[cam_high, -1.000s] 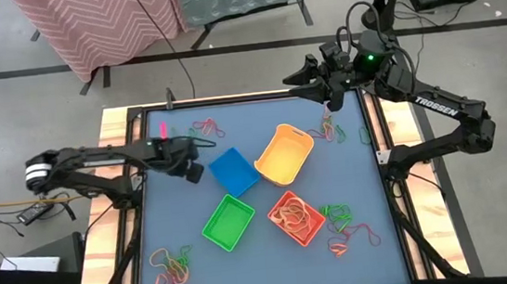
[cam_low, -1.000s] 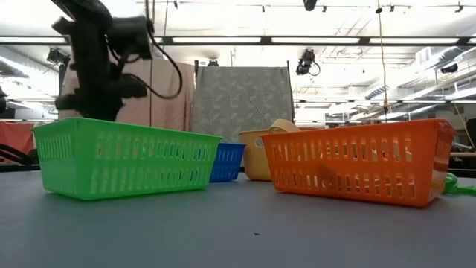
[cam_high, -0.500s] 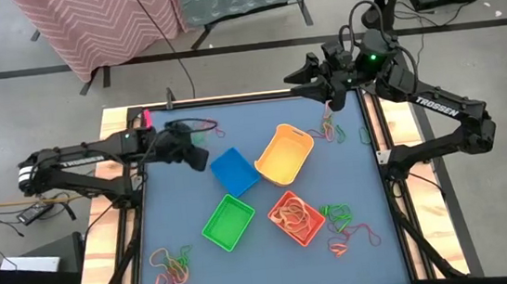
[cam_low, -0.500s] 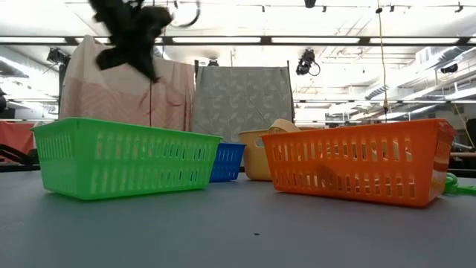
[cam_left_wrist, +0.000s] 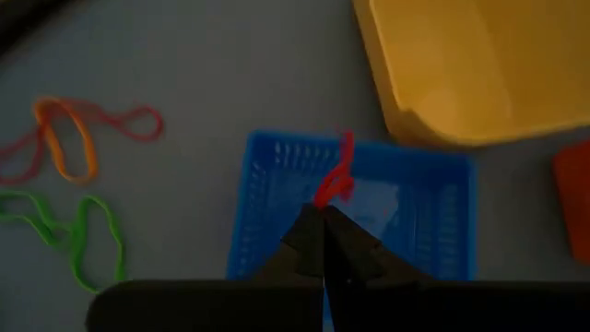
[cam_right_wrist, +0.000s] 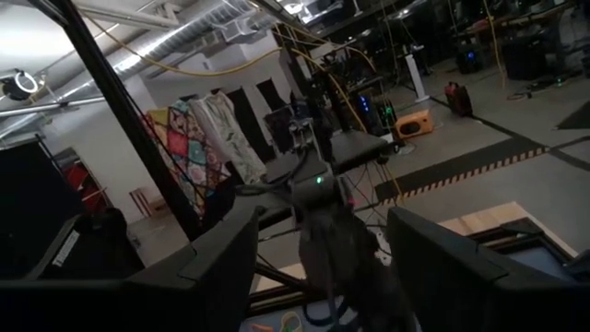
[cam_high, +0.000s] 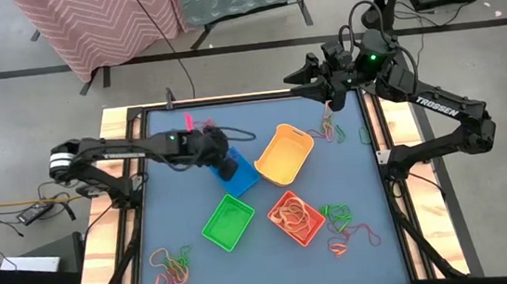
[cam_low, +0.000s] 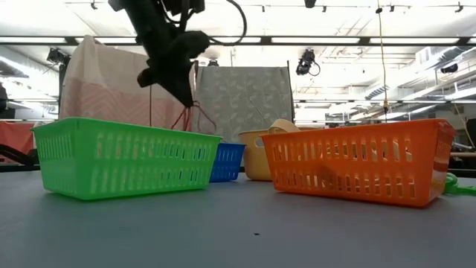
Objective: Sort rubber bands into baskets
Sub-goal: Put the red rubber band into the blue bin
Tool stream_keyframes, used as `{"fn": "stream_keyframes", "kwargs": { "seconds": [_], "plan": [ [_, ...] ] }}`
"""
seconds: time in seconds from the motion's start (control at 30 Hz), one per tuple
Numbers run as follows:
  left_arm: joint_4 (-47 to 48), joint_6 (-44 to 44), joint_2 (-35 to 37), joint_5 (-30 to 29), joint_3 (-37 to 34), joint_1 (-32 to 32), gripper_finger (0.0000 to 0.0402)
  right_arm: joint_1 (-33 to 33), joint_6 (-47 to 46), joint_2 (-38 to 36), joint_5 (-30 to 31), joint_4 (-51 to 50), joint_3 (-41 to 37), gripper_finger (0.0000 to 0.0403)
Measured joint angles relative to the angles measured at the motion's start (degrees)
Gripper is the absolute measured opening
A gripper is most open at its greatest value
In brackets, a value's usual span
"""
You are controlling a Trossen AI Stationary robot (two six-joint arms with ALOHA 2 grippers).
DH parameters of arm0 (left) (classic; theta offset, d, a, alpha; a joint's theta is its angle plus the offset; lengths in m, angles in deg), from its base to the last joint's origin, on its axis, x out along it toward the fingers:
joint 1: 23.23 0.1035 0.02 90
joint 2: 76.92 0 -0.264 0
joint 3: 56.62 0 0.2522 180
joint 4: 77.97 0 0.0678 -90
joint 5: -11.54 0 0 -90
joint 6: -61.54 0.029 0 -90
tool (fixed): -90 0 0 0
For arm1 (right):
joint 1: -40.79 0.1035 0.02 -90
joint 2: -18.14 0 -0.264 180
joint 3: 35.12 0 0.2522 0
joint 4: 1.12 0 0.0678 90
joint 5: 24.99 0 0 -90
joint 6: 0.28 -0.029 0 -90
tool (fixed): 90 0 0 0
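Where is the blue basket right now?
In the high view the blue basket sits left of centre on the table, beside the yellow basket and above the green basket, partly covered by the left end effector holding a red rubber band over it.

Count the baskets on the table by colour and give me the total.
Blue basket: 1
Yellow basket: 1
Green basket: 1
Orange basket: 1
Total: 4 baskets
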Motion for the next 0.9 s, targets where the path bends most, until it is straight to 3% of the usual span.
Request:
{"fn": "stream_keyframes", "kwargs": {
  "seconds": [0.6, 0.73, 0.9],
  "plan": [
    [1.1, -3.2, -5.1, 1.5, 0.0, -1.9, 0.0018, 0.0, 0.0, 0.0, 0.0, -0.1, 0.0, 0.0252],
    [1.3, -3.2, -5.1, 3.5, 0.0, -1.9, 0.0038, 0.0, 0.0, 0.0, 0.0, -0.1, 0.0, 0.0252],
    [2.1, -3.2, -5.1, 3.6, 0.0, -1.9, 0.0090, 0.0, 0.2, 0.0, 0.0, 0.0, 0.0, 0.0252]
  ]
}}
